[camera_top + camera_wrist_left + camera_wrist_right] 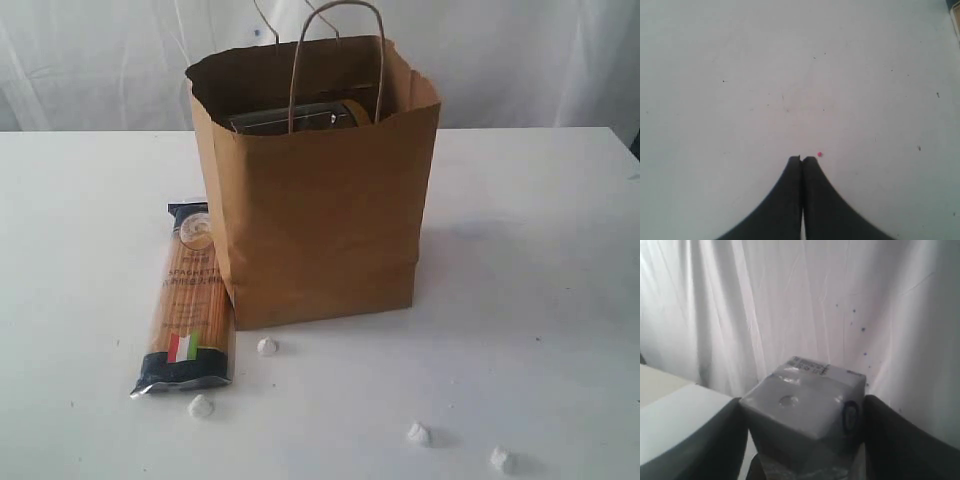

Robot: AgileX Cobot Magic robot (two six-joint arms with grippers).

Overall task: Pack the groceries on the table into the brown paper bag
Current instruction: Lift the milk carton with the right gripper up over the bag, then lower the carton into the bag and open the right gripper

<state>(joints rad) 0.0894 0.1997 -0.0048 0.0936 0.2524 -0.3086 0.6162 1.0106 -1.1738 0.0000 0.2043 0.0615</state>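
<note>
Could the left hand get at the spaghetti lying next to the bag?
Probably yes: the spaghetti lies uncovered on the left of the bag, and the left hand is empty, though shut.

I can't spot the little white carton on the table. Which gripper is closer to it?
Right. The right gripper holds the small white-blue carton between its jaws. The left gripper is shut over bare tabletop, with no carton in its view.

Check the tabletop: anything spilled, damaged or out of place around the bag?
Four small white lumps lie scattered on the table in front of the brown paper bag, like spilled crumbs. The bag's top edge looks ragged, but it stands upright.
</note>
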